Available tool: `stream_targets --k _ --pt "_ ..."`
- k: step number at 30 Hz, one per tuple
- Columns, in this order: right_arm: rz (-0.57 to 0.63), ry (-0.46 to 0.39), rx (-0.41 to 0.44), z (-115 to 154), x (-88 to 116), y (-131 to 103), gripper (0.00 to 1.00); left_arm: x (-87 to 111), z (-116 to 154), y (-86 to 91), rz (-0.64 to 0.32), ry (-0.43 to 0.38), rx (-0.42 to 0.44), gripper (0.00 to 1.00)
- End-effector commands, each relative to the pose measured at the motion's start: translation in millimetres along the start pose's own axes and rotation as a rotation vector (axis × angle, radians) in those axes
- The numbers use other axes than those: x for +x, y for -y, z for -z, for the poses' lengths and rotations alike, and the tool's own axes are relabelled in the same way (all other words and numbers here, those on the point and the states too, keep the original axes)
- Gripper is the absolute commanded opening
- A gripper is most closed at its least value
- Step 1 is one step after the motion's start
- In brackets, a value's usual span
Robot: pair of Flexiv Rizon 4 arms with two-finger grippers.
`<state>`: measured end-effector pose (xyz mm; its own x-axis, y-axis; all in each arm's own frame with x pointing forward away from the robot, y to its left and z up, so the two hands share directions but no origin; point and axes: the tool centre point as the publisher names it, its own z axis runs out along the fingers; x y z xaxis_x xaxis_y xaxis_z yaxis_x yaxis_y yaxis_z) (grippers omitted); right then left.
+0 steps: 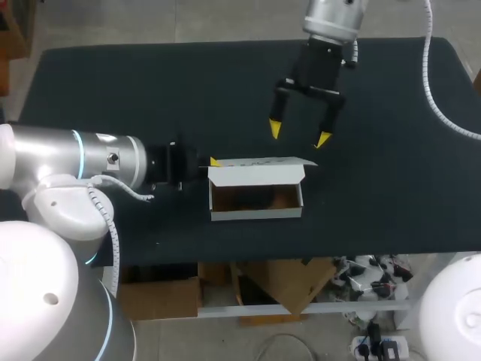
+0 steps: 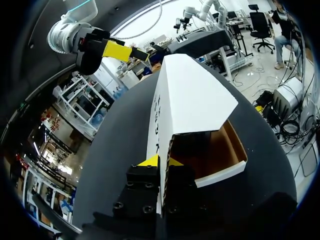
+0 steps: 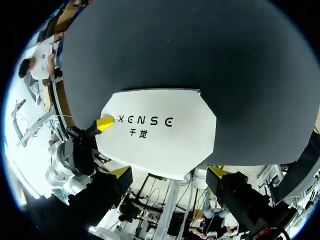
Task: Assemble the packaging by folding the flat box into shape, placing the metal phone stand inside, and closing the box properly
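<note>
The white cardboard box [image 1: 255, 213] stands open near the tabletop's [image 1: 361, 218] front edge. It looks light, thin-walled and easily crushed. The left end effector [image 2: 159, 162] pinches the edge of its lid, a sensible hold. Farther off, the right end effector [image 1: 299, 134] hangs spread over the lid [image 1: 259, 162].

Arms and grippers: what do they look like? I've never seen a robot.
The left arm and right arm are rounded silver-grey tubes; the left has a glowing blue ring. A white coiled cable trails beside each. The left gripper and right gripper are black, with bright yellow fingertips.
</note>
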<state>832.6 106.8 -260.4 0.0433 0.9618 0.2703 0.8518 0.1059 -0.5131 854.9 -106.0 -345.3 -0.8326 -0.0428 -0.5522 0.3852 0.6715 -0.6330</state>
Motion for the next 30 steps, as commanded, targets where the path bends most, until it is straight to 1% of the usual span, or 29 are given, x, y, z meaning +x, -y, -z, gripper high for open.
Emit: stream_targets --k 1,6,9,12,16,22,23,25,26,27,30 --pt "-0.038 0.01 0.005 -0.4 -1.1 -1.5 1.0 6.6 -7.9 -3.5 -0.003 0.006 0.005 0.0" --pt "-0.007 -0.035 -0.033 -10.2 -12.9 -6.1 1.0 8.2 -10.0 -3.2 -0.008 0.004 0.009 0.0" --pt "0.01 -0.053 -0.07 -17.8 -19.3 -9.3 1.0 9.3 -10.8 -3.4 -0.013 0.004 0.009 0.0" --pt "0.018 -0.068 -0.074 -23.7 -23.4 -12.7 1.0 10.3 -11.3 -4.0 -0.02 0.005 0.007 0.0" --pt "0.015 -0.075 -0.072 -28.0 -23.9 -14.6 1.0 11.6 -11.6 -4.9 -0.03 0.012 0.006 0.0" --pt "0.025 -0.053 -0.087 -31.8 -18.5 -12.9 0.9 14.4 -11.1 -6.5 -0.043 0.029 0.005 0.0" --pt "0.025 -0.045 -0.088 -32.7 -18.1 -13.4 0.85 15.4 -11.2 -7.1 -0.045 0.032 0.004 0.0" --pt "0.026 -0.04 -0.088 -35.7 -16.7 -13.6 0.79 16.8 -11.2 -7.9 -0.05 0.038 0.001 0.0" --pt "0.024 -0.033 -0.089 -36.8 -16.7 -14.3 0.8 17.4 -11.2 -8.4 -0.05 0.039 0.001 0.0" --pt "0.021 -0.03 -0.09 -38.1 -16.6 -15.0 0.79 18.0 -11.2 -9.0 -0.052 0.044 -0.003 0.0" --pt "0.021 -0.02 -0.096 -42.0 -16.2 -16.3 0.73 20.0 -11.2 -10.2 -0.055 0.053 -0.001 0.0"
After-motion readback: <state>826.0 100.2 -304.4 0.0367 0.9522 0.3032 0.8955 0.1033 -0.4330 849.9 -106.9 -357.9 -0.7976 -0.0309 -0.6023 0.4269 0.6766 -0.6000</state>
